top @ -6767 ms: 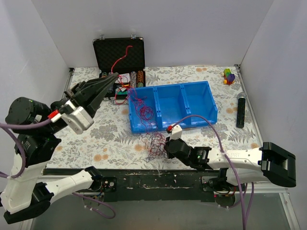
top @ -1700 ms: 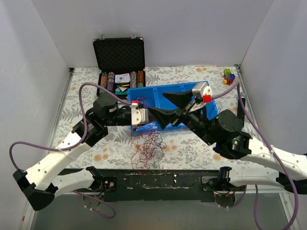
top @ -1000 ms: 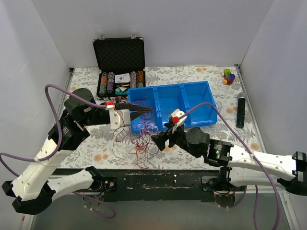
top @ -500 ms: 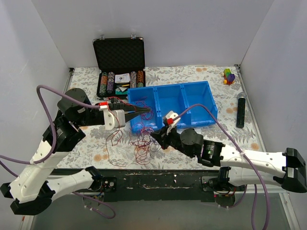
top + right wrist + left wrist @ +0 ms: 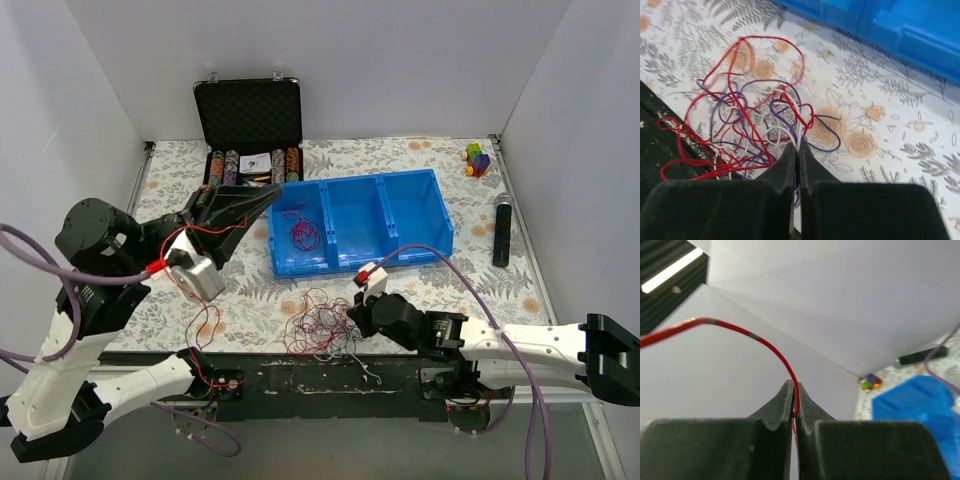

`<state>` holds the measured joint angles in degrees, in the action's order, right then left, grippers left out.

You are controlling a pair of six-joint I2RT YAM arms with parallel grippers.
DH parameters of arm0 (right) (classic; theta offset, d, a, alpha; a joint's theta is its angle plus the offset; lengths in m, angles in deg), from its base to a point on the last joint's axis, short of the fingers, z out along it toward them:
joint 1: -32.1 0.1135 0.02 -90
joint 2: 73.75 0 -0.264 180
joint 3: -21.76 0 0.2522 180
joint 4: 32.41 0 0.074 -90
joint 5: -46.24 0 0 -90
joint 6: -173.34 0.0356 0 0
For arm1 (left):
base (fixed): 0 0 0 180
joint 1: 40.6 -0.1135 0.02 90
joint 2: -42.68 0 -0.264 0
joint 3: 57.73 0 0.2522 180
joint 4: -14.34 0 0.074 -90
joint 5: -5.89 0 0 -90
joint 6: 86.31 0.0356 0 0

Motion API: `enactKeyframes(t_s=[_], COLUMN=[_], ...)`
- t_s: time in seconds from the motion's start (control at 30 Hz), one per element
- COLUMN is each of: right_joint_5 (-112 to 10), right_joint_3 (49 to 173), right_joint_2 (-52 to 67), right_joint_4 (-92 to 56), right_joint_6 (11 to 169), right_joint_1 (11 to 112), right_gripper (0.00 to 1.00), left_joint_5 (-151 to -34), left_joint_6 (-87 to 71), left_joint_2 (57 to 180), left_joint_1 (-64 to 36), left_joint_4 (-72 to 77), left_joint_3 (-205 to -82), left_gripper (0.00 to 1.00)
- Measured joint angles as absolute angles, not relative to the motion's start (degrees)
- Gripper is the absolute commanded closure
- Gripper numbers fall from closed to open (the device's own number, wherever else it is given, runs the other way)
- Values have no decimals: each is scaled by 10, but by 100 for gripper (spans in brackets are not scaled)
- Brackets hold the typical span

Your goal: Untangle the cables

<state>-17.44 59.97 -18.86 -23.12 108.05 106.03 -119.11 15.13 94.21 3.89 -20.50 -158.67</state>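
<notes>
A tangle of thin red, purple and white cables (image 5: 318, 326) lies on the flowered table by the front edge. My right gripper (image 5: 352, 318) is low at the tangle's right side. In the right wrist view it (image 5: 796, 148) is shut on white and purple strands of the tangle (image 5: 747, 127). My left gripper (image 5: 268, 196) is raised above the table's left side. It (image 5: 793, 392) is shut on one red cable (image 5: 740, 330), which trails down (image 5: 205, 320) towards the front left. Another small cable bundle (image 5: 300, 230) lies in the blue bin's left compartment.
A blue three-compartment bin (image 5: 385, 215) stands mid-table. An open black case (image 5: 250, 115) with poker chips is at the back left. Coloured toy blocks (image 5: 477, 158) and a black cylinder (image 5: 502, 230) lie at the right. The black front edge (image 5: 330, 375) is just below the tangle.
My left gripper has risen and swung left away from the bin, drawing a red cable out. My right gripper has moved towards the front edge, and the tangle now lies closer to it.
</notes>
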Motion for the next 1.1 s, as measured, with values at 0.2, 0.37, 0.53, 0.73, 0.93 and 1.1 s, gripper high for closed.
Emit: enactKeyframes(t_s=[0.2, 0.37, 0.53, 0.73, 0.93, 1.1], right_joint_5=[-139, -97, -49, -36, -31, -18], right_joint_3=[581, 584, 598, 599, 603, 653], right_joint_2=[-190, -213, -266, -316, -380, -433], right_joint_4=[-195, -161, -127, -94, -38, -33], right_joint_6=[1125, 1143, 1157, 1180, 1189, 1148], right_joint_1=[1060, 1060, 1060, 1060, 1060, 1060], right_gripper=[99, 99, 60, 35, 21, 20], left_joint_5=[-1175, -1171, -1157, -1134, -1125, -1103], left_joint_6=[219, 230, 179, 64, -6, 25], left_joint_2=[933, 948, 991, 1115, 1174, 1160], left_joint_1=[39, 39, 39, 39, 39, 39], left_joint_4=[-130, -100, -57, -34, -19, 14], left_joint_3=[-1587, -1575, -1524, -1505, -1456, -1415], left_gripper=[100, 100, 100, 100, 100, 100])
